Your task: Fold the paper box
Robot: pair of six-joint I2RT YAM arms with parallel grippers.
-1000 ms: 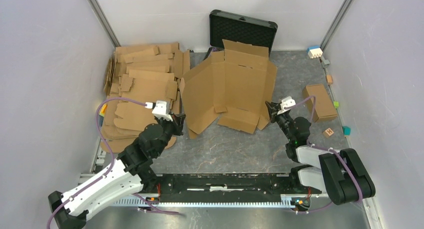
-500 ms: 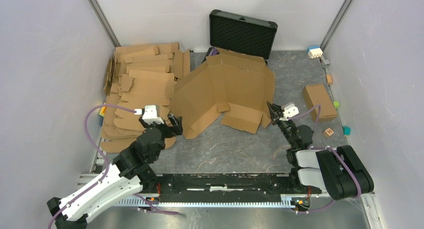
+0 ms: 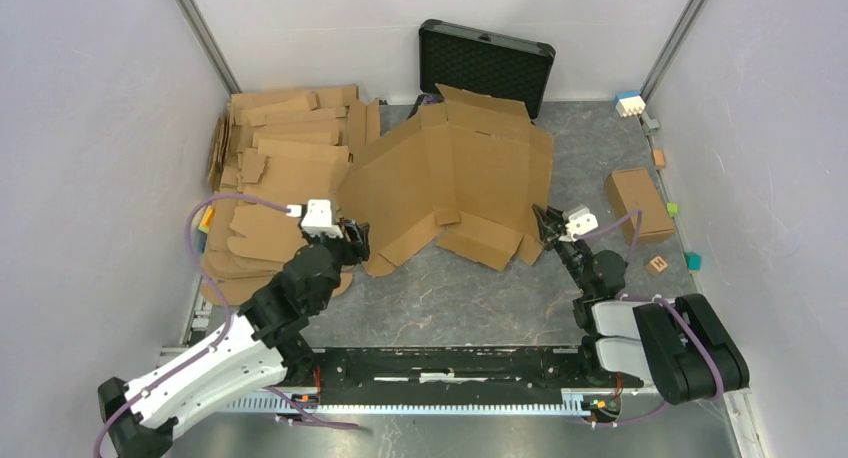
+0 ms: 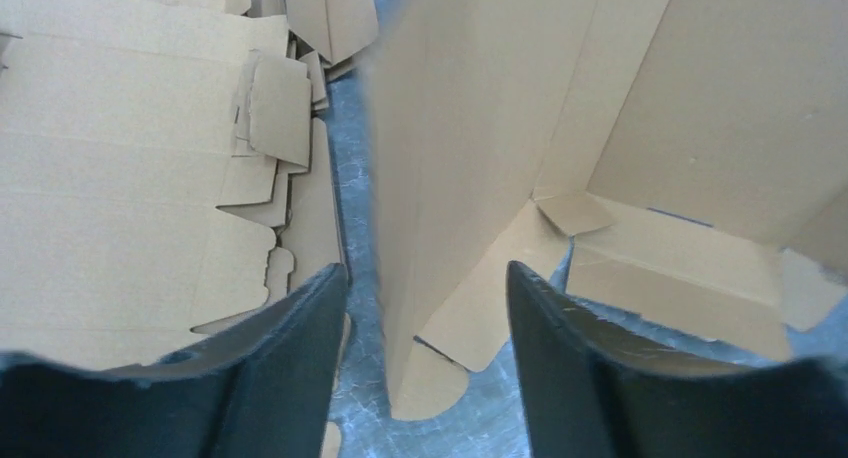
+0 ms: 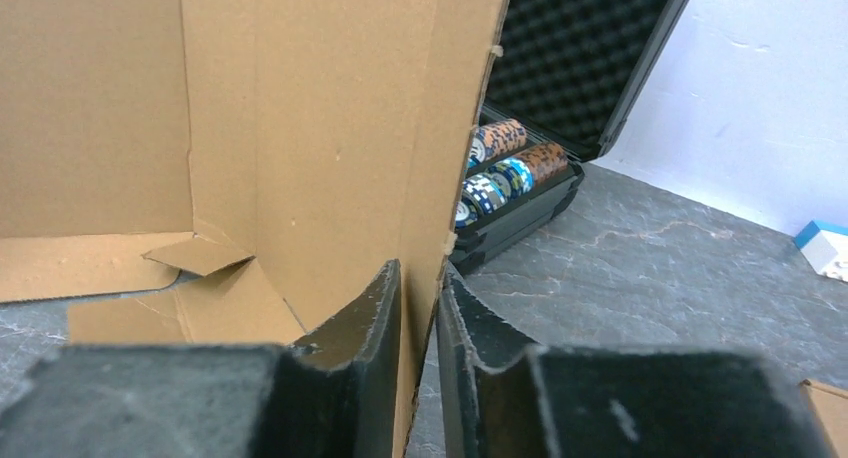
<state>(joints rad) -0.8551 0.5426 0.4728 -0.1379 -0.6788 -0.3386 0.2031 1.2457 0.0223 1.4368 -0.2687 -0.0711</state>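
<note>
Right wrist: chips (image 5: pixel 500 163) in case (image 5: pixel 590 48) | top ext: hidden behind paper box (image 3: pixel 450 178)

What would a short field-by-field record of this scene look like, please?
Paper box: partly folded, side panels raised, mid-table
Left gripper: open, straddling the box's left panel edge
Right gripper: jaws narrow around the right panel edge; grip unclear
Black case: open, behind the box
Flat cardboard stack: left of the box
Small box: right of it, apart

Bright even light, soft shadows, paper box (image 4: pixel 470 148) edge blurred
</note>
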